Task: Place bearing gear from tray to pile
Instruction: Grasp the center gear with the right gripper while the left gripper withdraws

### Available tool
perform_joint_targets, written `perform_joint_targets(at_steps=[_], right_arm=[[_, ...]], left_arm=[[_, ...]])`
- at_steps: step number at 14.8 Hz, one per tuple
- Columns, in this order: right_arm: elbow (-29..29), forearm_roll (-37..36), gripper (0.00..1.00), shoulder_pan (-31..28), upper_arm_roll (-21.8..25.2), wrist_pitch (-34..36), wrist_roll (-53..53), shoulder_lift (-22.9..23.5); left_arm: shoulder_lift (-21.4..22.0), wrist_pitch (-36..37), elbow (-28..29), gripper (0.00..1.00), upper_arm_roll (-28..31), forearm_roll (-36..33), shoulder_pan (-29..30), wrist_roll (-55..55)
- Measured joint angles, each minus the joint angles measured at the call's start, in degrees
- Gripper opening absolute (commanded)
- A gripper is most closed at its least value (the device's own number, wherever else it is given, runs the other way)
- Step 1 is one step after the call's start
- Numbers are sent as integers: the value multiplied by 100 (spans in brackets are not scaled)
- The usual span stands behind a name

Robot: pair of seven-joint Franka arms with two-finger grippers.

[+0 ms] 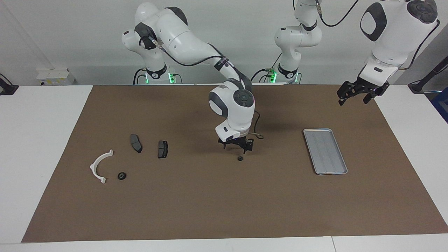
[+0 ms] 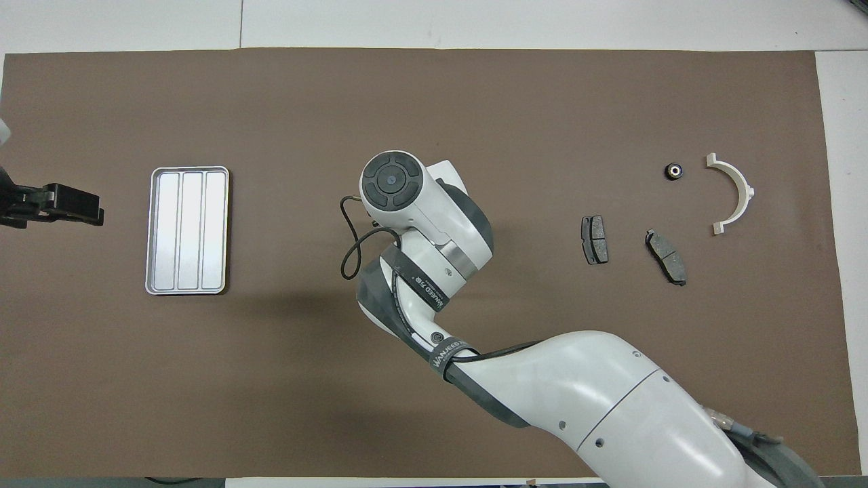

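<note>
A small black bearing gear (image 1: 240, 158) lies on the brown mat, midway between the tray and the pile. My right gripper (image 1: 237, 149) hangs open just above it, on the side nearer the robots, and does not touch it. In the overhead view the right arm's wrist hides both that gear and the gripper. The silver ribbed tray (image 1: 325, 151) (image 2: 188, 230) holds nothing. The pile has a white curved bracket (image 1: 99, 166) (image 2: 736, 193), two dark brake pads (image 1: 135, 142) (image 1: 162, 149) and a second bearing gear (image 1: 121, 176) (image 2: 672, 171). My left gripper (image 1: 352, 98) (image 2: 74, 203) waits, open and raised, past the tray at the left arm's end.
The brown mat (image 1: 210, 210) covers most of the white table. The right arm's long white links (image 2: 576, 393) stretch over the mat's middle on the robots' side. A loose black cable (image 2: 349, 251) loops off the right wrist.
</note>
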State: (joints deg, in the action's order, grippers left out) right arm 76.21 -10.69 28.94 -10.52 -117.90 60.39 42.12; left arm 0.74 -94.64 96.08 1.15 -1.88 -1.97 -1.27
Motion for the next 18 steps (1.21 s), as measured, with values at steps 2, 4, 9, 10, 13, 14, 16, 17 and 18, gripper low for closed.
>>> perform_joint_targets(at_steps=[2, 4, 9, 10, 13, 14, 16, 17, 18], right_arm=[[-107, -1, 91, 10, 0, -110, 17, 132], [-239, -1, 91, 22, -2, -180, 32, 239], [-467, -9, 87, 24, 9, -263, 82, 459], [-497, -40, 84, 24, 18, -264, 85, 498], [-554, -155, 76, 24, 30, -260, 93, 527], [-564, -167, 72, 25, 30, -260, 93, 528], [-573, -177, 62, 24, 36, -236, 94, 527], [-583, -177, 61, 24, 37, -226, 94, 527], [-583, -178, 58, 25, 37, -226, 95, 527]], left_arm=[[0, 2, -11, 100, 1, 47, 0, 0], [0, 3, -36, 100, 6, 100, 0, 0], [0, 4, -44, 100, 7, 112, 0, 0], [0, 4, -44, 100, 11, 112, 0, 0], [0, 2, -44, 100, 21, 112, 1, -1], [0, 2, -44, 100, 22, 112, 1, -2], [0, 2, -44, 100, 27, 112, 2, -13], [0, 2, -44, 100, 30, 112, 2, -28], [0, 2, -44, 100, 31, 112, 2, -38]])
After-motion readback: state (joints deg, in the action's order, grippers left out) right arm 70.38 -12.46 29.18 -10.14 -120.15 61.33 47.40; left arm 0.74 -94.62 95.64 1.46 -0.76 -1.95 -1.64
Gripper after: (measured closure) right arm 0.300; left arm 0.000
